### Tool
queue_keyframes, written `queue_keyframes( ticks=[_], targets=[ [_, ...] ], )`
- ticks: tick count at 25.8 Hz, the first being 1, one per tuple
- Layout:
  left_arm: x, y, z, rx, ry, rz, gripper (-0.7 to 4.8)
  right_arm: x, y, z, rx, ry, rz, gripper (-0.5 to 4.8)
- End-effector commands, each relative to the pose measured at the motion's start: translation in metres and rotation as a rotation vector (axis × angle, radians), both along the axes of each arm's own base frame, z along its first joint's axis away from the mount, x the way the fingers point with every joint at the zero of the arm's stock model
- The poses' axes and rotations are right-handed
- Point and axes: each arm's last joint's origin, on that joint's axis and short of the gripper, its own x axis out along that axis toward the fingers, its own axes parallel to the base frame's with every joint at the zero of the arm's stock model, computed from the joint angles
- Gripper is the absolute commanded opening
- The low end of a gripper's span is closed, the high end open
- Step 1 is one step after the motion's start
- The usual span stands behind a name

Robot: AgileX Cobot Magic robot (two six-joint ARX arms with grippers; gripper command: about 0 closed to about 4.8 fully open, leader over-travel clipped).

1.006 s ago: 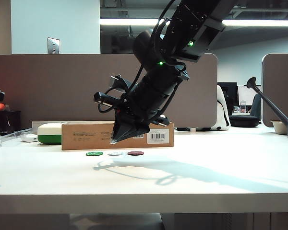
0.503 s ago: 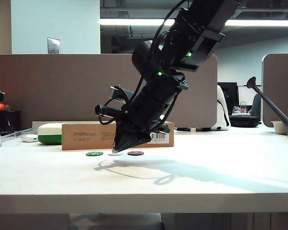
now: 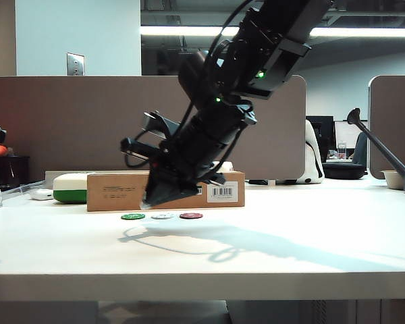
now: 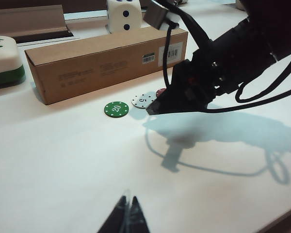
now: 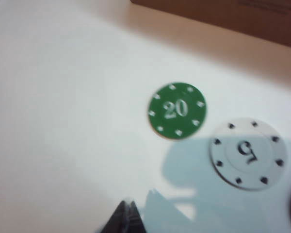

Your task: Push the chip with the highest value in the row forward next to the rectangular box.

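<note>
The green 20 chip [image 5: 177, 110] is lying flat on the white table [image 3: 310, 256], leftmost in a row beside the white 5 chip [image 5: 247, 153], just before the brown rectangular box [image 4: 106, 60]. The right gripper [image 3: 148, 202], fingers together, is hovering above it without touching. The left gripper [image 4: 127, 213], also pinched together, is sitting well apart.

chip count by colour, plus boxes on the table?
green chip: 1
white chip: 1
dark red chip: 1
brown cardboard box: 1
Total: 4
Right gripper hovers above the chips; left gripper hangs back from them.
</note>
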Motion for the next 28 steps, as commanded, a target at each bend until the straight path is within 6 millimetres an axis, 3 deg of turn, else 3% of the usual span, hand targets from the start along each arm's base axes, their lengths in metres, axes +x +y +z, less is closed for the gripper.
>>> queue_keyframes(
  ticks=[1, 10, 15, 28],
  targets=[
    [0.0, 0.0, 0.001, -0.009, -0.01, -0.004, -0.05, 0.003, 0.004, 0.007, 0.048, -0.045, 0.0, -0.09],
    [0.0, 0.0, 0.001, -0.009, -0.012, -0.004, -0.05, 0.022, 0.025, 0.013, 0.052, -0.008, 0.013, -0.09],
    [0.001, 0.003, 0.001, -0.009, -0.011, 0.022, -0.05, 0.022, 0.031, 0.015, 0.032, 0.008, 0.025, -0.09],
    [0.005, 0.014, 0.001, -0.008, -0.012, 0.125, -0.05, 0.022, 0.034, -0.012, -0.043, 0.035, 0.019, -0.09]
  ],
)
